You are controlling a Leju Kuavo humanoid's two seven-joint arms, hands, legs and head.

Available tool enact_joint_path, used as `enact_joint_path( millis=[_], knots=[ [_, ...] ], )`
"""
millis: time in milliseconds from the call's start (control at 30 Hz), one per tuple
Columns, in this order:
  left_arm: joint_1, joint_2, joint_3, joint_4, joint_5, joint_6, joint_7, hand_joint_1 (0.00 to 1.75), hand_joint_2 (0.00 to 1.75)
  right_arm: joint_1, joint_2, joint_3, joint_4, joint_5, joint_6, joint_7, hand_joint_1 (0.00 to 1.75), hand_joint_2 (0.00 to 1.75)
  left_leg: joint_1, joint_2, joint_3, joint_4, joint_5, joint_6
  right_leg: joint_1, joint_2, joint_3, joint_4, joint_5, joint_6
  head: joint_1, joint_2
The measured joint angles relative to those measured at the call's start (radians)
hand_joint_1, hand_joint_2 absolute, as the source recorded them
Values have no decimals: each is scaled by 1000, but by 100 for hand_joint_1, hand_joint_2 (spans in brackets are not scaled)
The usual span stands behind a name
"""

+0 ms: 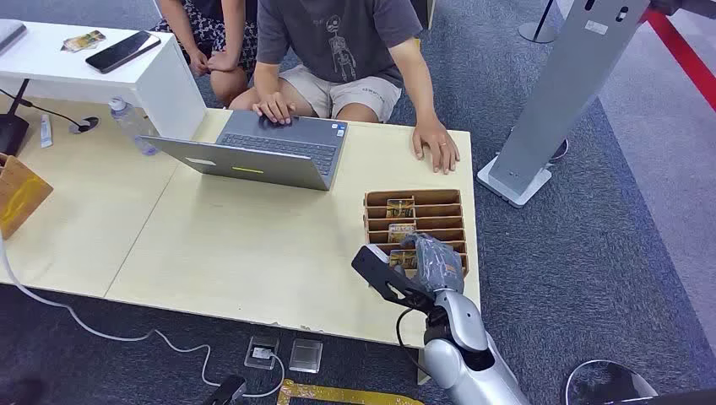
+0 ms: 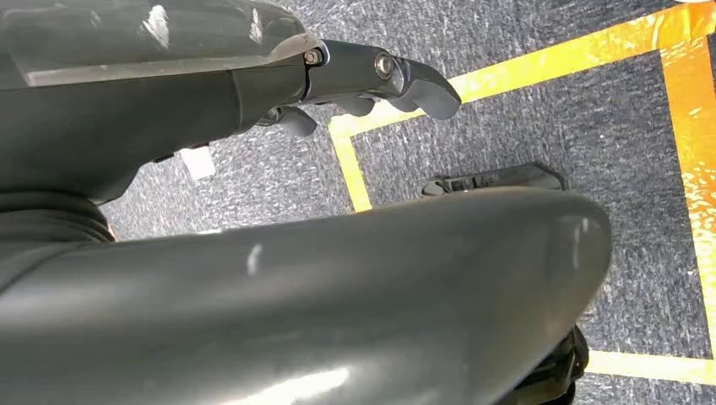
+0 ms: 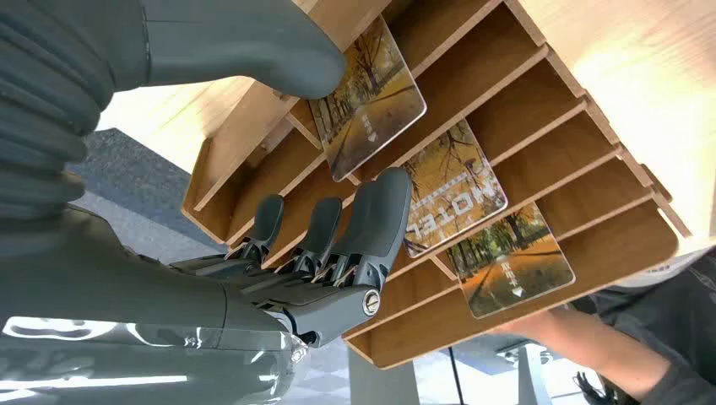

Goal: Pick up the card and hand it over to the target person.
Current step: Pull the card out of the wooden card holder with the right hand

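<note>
The reach-and-grasp step is in hand: the right hand (image 3: 279,228) hovers at the slotted brown wooden card rack (image 1: 415,226), fingers spread and holding nothing, thumb beside the nearest autumn-print hotel card (image 3: 368,99) (1 of 3 standing in the rack's slots). Next, I judge, it must pinch that card; the left hand (image 2: 371,80) hangs curled, away from the rack.

Behind right hand (image 1: 432,263) – nearest card (image 1: 404,258) slightly hidden; beyond it, person (image 1: 338,51) cropped above shoulders.

Legible text: the middle card (image 3: 452,196) in the wooden card rack (image 3: 540,101) bears the word "MOTEL", shown inverted in the right wrist view. Markings on the two neighbouring cards appear to be arrows; their lettering is too small to read.
</note>
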Motion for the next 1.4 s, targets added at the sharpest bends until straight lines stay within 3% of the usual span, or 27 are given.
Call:
enact_joint_path(
  millis=[1400],
  knots=[
    [0,-2,2,-1,1,-7,-2,0,0,1,9,-10,11,0,22,1,74,175,0,1,1,-2,1,0,0,1,1,-2,1,0,0,0]
  ],
)
